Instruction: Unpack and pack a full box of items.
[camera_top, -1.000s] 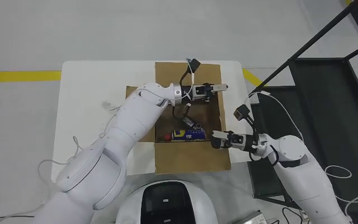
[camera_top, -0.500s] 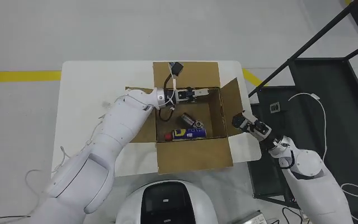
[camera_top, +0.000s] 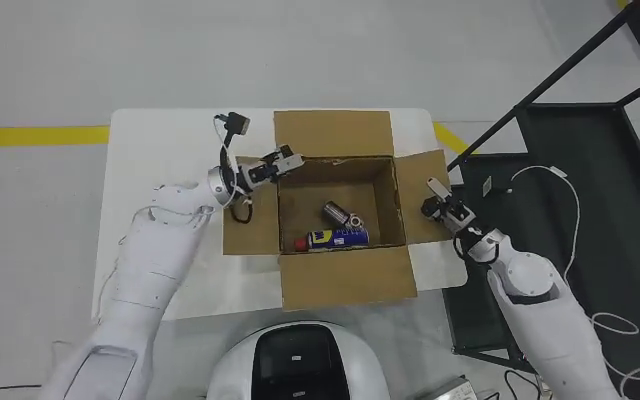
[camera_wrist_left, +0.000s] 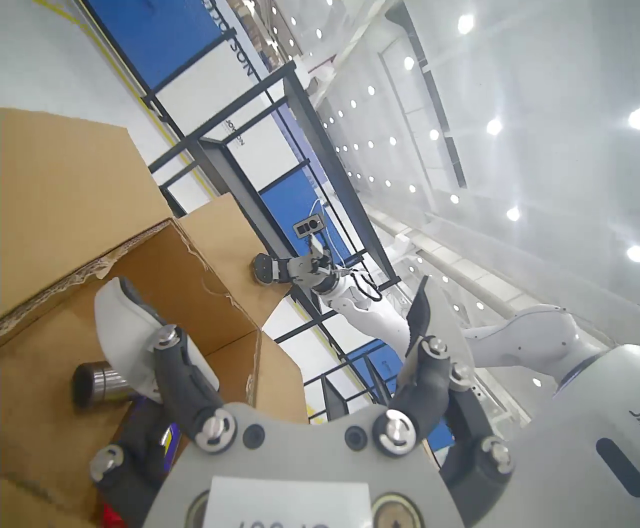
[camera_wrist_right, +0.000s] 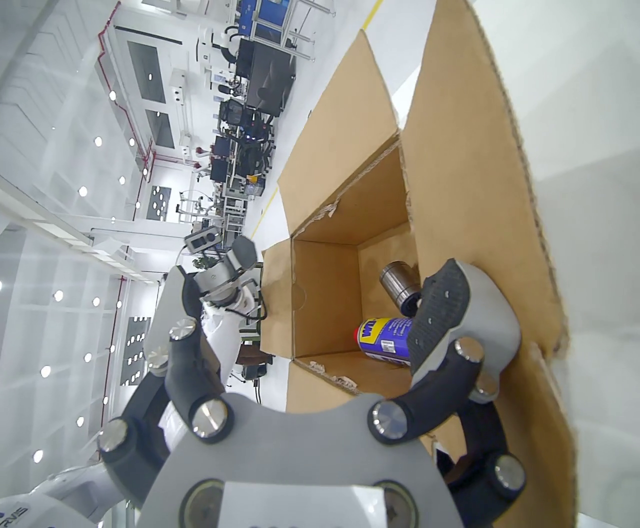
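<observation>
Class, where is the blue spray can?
In the top view, the blue spray can lies inside the cardboard box by its robot-side wall, near the metal cylinder.

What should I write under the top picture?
Open box with a can and a metal cylinder inside; left gripper and right gripper, both open, at opposite sides.

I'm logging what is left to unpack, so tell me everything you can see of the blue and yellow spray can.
The blue and yellow spray can is a slim cylinder, seemingly metal, with a blue body, a yellow band and a red cap at the end toward the robot's left. It lies on its side on the floor of the open brown cardboard box, along the wall nearest the robot. A short silver metal cylinder lies just beyond it, seemingly apart.
</observation>
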